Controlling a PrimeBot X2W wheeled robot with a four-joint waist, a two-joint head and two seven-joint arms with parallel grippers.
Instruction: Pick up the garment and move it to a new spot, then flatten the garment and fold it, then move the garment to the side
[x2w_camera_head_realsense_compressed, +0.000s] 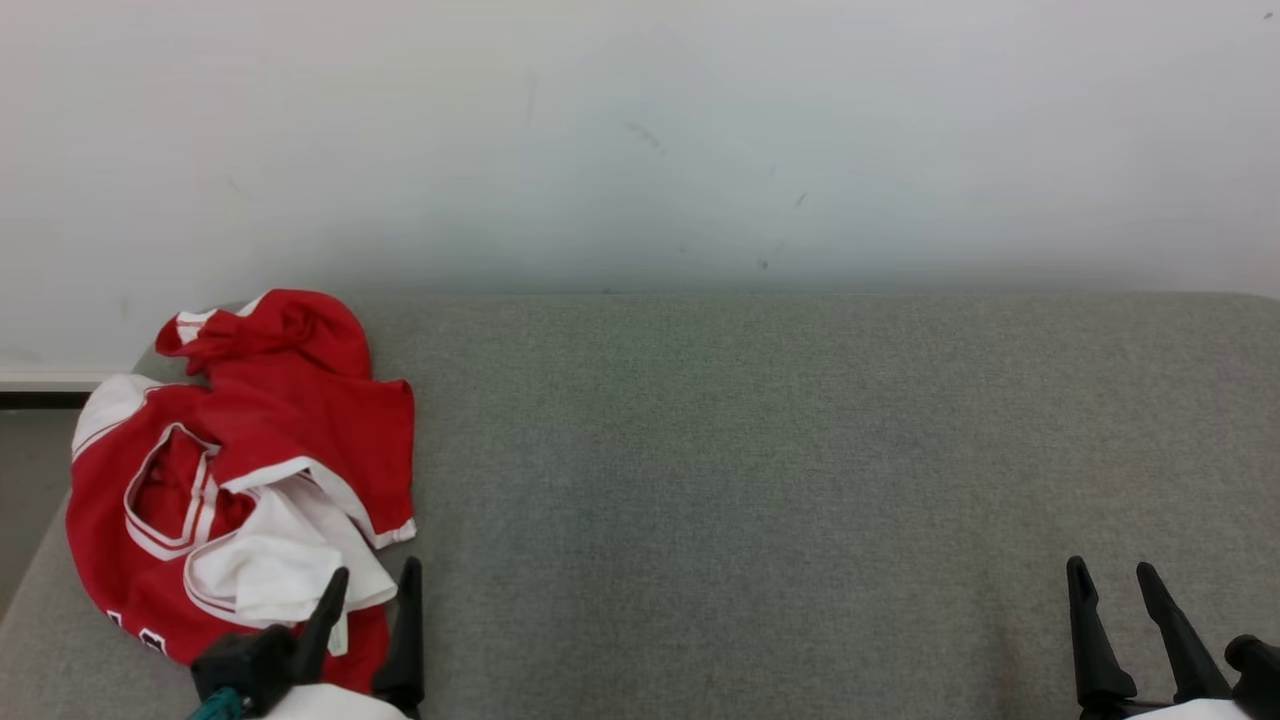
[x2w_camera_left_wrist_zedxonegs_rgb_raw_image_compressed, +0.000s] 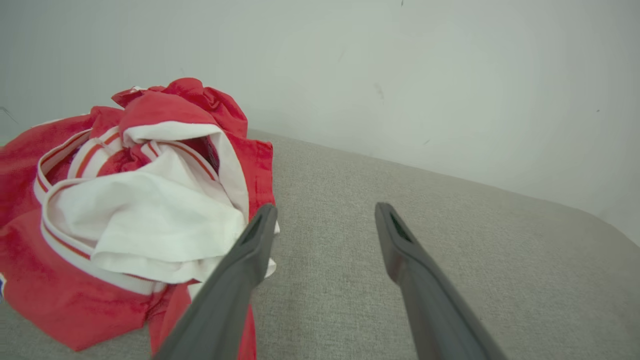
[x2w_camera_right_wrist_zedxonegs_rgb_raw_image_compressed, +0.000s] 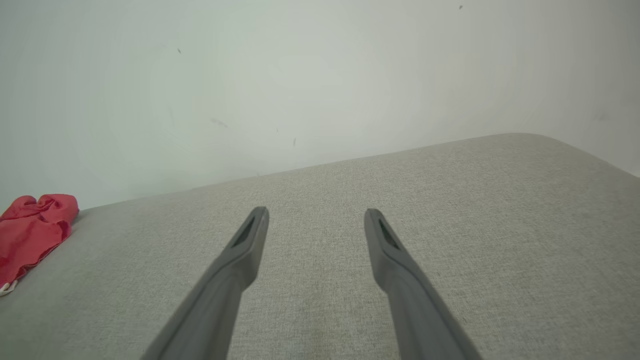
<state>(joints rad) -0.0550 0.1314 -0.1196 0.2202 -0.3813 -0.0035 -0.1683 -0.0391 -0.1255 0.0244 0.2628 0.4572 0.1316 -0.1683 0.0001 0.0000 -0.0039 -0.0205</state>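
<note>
Inspecting the first step, the pick-up, which is not yet made: the garment (x2w_camera_head_realsense_compressed: 250, 440), a red jersey with white trim and its white lining (x2w_camera_left_wrist_zedxonegs_rgb_raw_image_compressed: 150, 225) turned out, lies crumpled at the 9 o'clock end of the grey fabric-covered bench (x2w_camera_head_realsense_compressed: 760, 450). Its far end is close to the pale wall (x2w_camera_head_realsense_compressed: 640, 130) and its outer side is at the bench's rounded edge. The heap's long axis runs roughly 12 to 6 in the head view.

My left jaws stand wide apart and hold nothing. The garment lies at 11 o'clock from them. One of my left fingers (x2w_camera_head_realsense_compressed: 330, 610) overlaps the white lining; its partner is over bare bench just beside the red hem. Contact with the cloth I cannot confirm.

My right jaws, at 5 o'clock in the head view, are likewise wide apart and empty. The garment sits at 9 o'clock from my right fingers (x2w_camera_head_realsense_compressed: 1085, 630), well apart, with bare upholstery between.

Finding: the left arm is far nearer; a small shift toward 10 o'clock should put both fingers astride cloth. Loose lining may come up alone
</note>
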